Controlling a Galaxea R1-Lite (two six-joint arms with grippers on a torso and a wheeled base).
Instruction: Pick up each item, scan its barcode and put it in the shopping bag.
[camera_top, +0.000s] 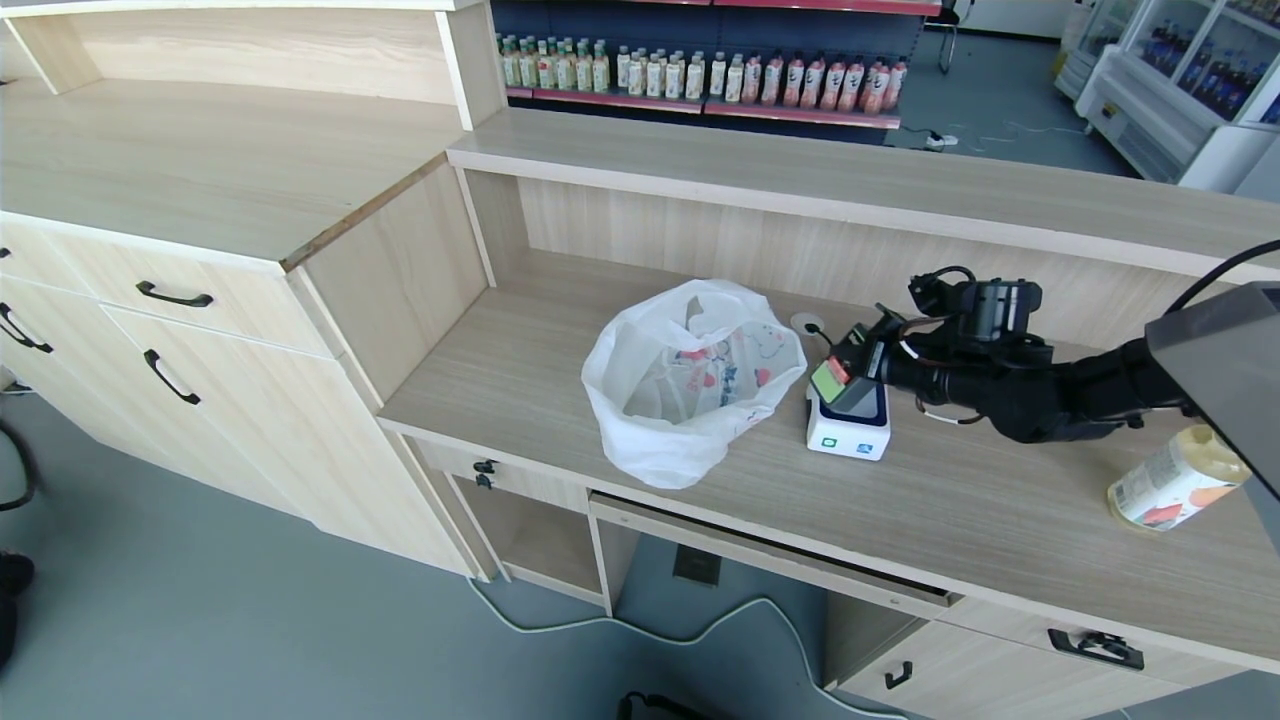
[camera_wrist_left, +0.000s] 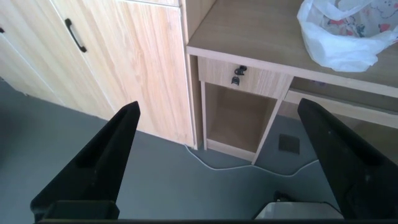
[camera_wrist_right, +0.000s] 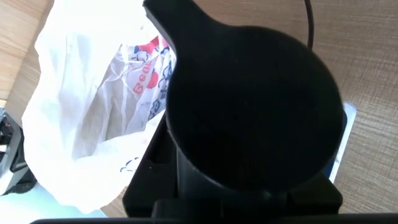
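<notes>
One item in hand: small thick boxy item w/ green-and-red face, pinched by right gripper (camera_top: 843, 369), jaws clenched on it, just above white box scanner w/ dark sloped window (camera_top: 848, 428). Looks mid-scan, judging by item held close over window.

Seems solid & thick. Unlikely to bend if squeezed, so best held firmly, as now, w/ barcode face turned to window. No telling barcode side from head view.

For drop: white crumpled plastic shopping bag w/ red-and-blue print (camera_top: 690, 385), just beside scanner on robot's left, mouth gaping upward, on pale wood-grain counter (camera_top: 960, 500). Soft, floppy, no stiff rim. Would prob. fold in if nudged, so better to let go from above mouth, not push against side.

Second item: pale yellow plastic bottle w/ printed label (camera_top: 1175, 482), lying on its side near counter's front edge, well apart from scanner on robot's right. Prob. heavier, round, smooth, so apt to roll or slip. Would take across body at mid-length, not by neck, & squeeze firmly enough to stop turning.

Left gripper (camera_wrist_left: 217, 106) released, spread wide, nothing between, held high over grey floor (camera_wrist_left: 155, 180) beside counter's pale wood cupboard (camera_wrist_left: 143, 68).
</notes>
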